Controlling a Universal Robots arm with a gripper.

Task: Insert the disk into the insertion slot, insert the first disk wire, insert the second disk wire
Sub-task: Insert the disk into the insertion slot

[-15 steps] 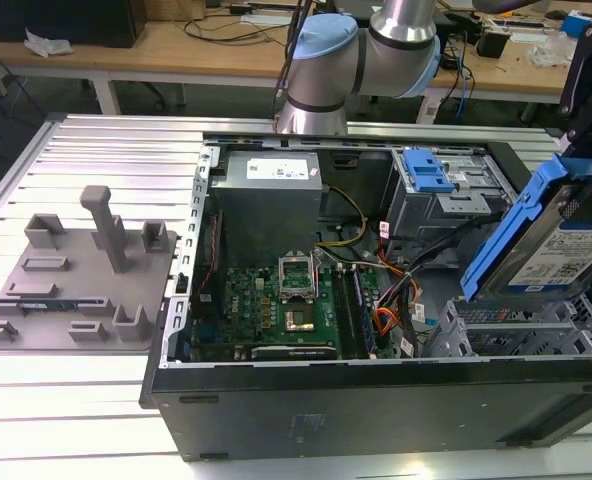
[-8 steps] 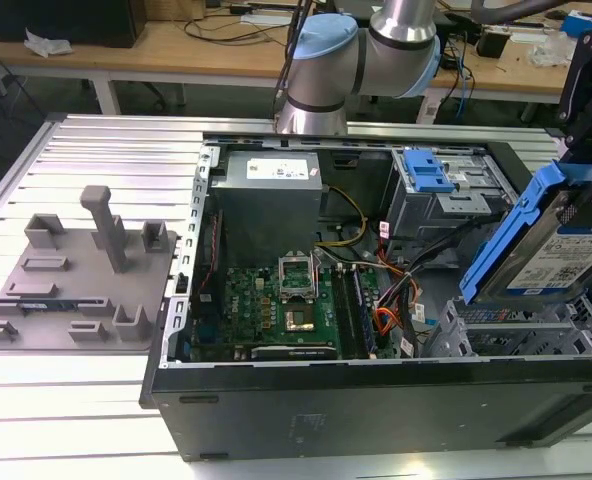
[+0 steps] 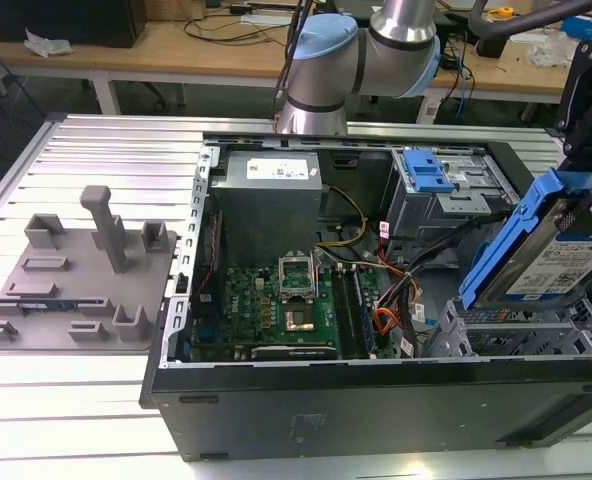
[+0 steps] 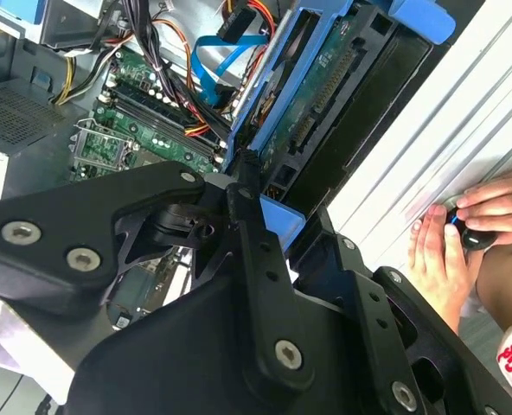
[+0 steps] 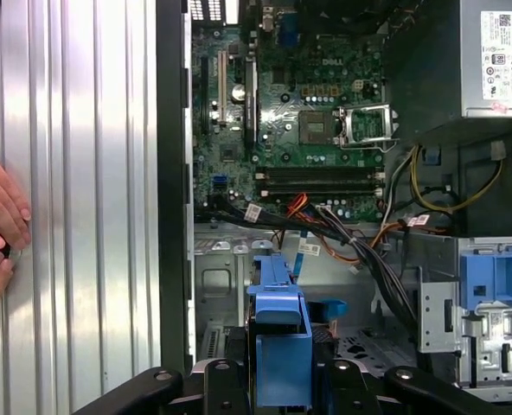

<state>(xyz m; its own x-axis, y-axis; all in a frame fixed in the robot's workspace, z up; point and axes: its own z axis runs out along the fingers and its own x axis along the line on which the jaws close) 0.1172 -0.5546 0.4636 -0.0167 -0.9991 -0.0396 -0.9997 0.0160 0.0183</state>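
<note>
Gripper (image 5: pixel 282 385) clamped on disk (image 3: pixel 554 262), held tilted above insertion slot (image 3: pixel 511 335); not seated, both wiring steps apparently pending.

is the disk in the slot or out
Out: the disk sits tilted in the gripper, above the insertion slot.

Exterior view angled down on case (image 3: pixel 376 400); both wrist views close; all share disk (image 3: pixel 561 262) (image 4: pixel 325 95) (image 5: pixel 282 354), motherboard (image 3: pixel 276 300) (image 4: pixel 144 104) (image 5: pixel 291 112).
</note>
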